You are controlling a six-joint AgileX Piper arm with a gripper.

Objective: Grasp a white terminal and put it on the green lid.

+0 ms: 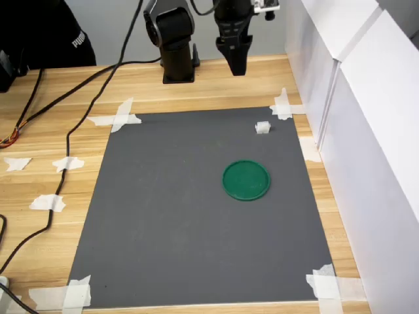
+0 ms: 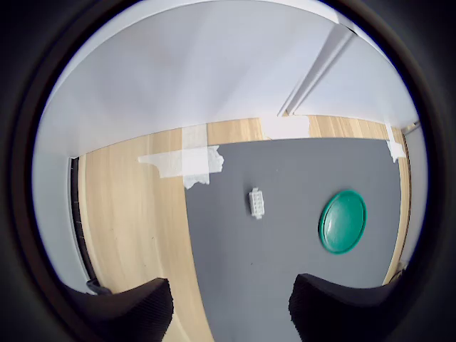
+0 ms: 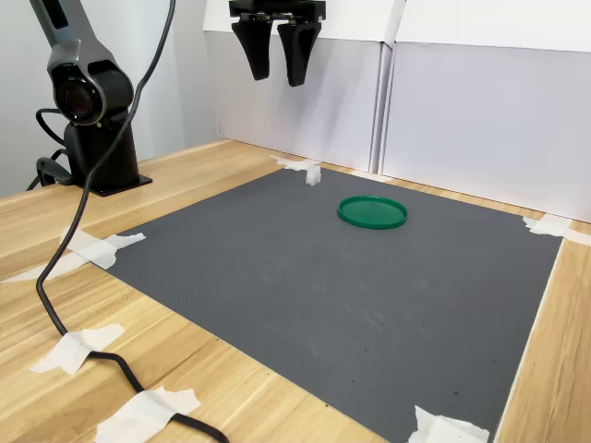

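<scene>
The white terminal (image 1: 262, 127) (image 2: 256, 203) (image 3: 314, 174) lies on the dark grey mat (image 1: 196, 216) near its far corner, close to a taped corner. The green lid (image 1: 246, 180) (image 2: 343, 221) (image 3: 372, 211) rests flat on the mat, a short way nearer than the terminal in the first exterior view, with nothing on it. My gripper (image 1: 236, 55) (image 3: 277, 78) (image 2: 231, 306) hangs high above the table, behind the terminal, its black fingers (image 3: 256, 55) apart and empty.
White panels (image 1: 366, 131) wall off the first exterior view's right side. The arm's base (image 1: 178, 62) stands on the wooden table behind the mat. Black cables (image 1: 72, 124) run along the first exterior view's left. Tape strips (image 1: 118, 118) hold the mat's corners.
</scene>
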